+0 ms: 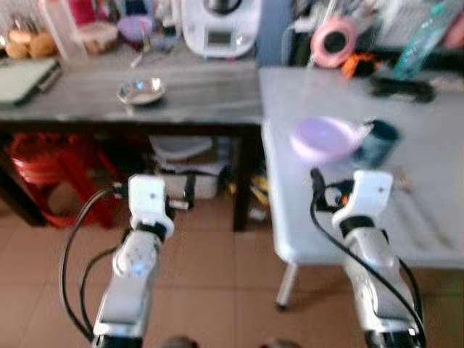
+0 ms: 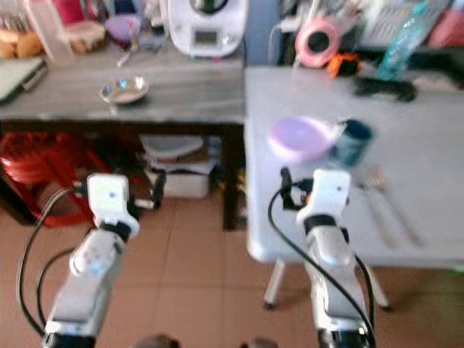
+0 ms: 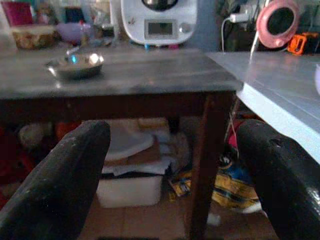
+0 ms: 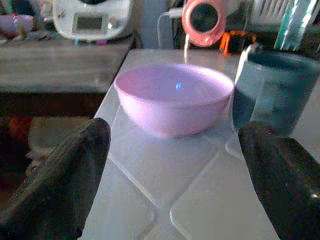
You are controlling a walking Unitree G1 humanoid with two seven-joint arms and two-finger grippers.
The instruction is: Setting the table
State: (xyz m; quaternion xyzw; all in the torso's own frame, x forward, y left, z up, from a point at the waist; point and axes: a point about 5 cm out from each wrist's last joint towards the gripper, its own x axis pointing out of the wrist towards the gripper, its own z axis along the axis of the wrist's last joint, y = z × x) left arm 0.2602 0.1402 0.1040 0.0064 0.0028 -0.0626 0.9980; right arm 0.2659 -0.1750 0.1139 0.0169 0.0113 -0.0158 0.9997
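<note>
A lilac bowl [image 4: 174, 97] sits near the left edge of the white table [image 1: 304, 232], and a teal cup [image 4: 272, 90] stands close beside it on the right. Some cutlery [image 2: 384, 203] lies further right on the table, too blurred to identify. My right gripper [image 4: 175, 130] is open and empty, held low over the table just short of the bowl. My left gripper [image 3: 172, 135] is also open and empty. It hangs above the floor, facing the dark grey counter [image 3: 150, 75], where a small steel bowl [image 3: 75, 65] rests.
At the back of the counter stand a white kitchen appliance [image 1: 220, 25], bread [image 1: 29, 43] and jars. A red stool [image 1: 51, 170] and white boxes [image 1: 185, 163] sit under it. A pink round device [image 1: 334, 40], a black object [image 1: 402, 88] and a bottle [image 1: 424, 36] crowd the table's far side.
</note>
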